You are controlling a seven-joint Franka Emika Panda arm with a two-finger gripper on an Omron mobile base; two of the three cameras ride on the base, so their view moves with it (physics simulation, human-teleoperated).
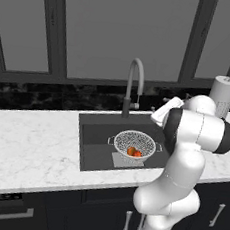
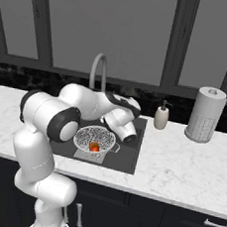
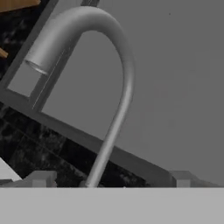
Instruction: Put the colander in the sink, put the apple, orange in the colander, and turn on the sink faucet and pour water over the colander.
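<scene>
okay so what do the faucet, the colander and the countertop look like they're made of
Sink faucet: looks like brushed metal, from its smooth matte grey tube with a soft sheen.
Colander: probably fine metal mesh, silver-white and speckled with tiny holes, with a solid rim.
Countertop: looks like polished marble or an imitation, white with faint grey veins. It is all rendered, so these are only looks.

Silver-white mesh colander [image 1: 134, 144]; red apple [image 1: 137, 153]; orange orange [image 1: 131, 151]; dark grey sink [image 1: 91, 144].

matt brushed-metal faucet [image 3: 118, 87]; fine wire-mesh colander [image 1: 134, 142]; glossy white marble counter [image 1: 28, 148]; dark matt sink [image 1: 92, 139]
</scene>
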